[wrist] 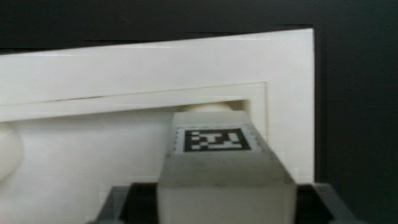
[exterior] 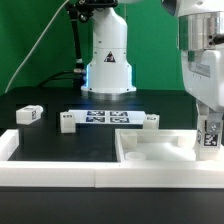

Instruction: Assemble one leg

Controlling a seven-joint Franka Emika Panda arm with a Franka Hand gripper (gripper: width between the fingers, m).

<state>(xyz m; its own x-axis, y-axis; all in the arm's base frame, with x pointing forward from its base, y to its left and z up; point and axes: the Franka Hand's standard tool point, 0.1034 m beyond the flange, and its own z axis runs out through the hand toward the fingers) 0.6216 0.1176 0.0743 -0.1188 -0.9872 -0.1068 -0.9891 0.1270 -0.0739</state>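
My gripper (exterior: pixel 208 138) is at the exterior view's right and is shut on a leg (exterior: pixel 209 136), a small white block with a black-and-white tag, held upright. It stands in the front right corner of the big flat white panel (exterior: pixel 160 147). In the wrist view the leg (wrist: pixel 217 165) fills the space between the dark fingers (wrist: pixel 135 200), tag facing the camera, with the panel (wrist: pixel 125 75) beneath it. A round hole (exterior: pixel 137 156) shows near the panel's left corner.
Three more legs lie on the black table: one far left (exterior: pixel 30 114), one (exterior: pixel 68 122) left of the marker board (exterior: pixel 105 117), one (exterior: pixel 152 120) right of it. A white wall (exterior: pixel 50 165) runs along the front. The arm's base (exterior: pixel 108 60) stands behind.
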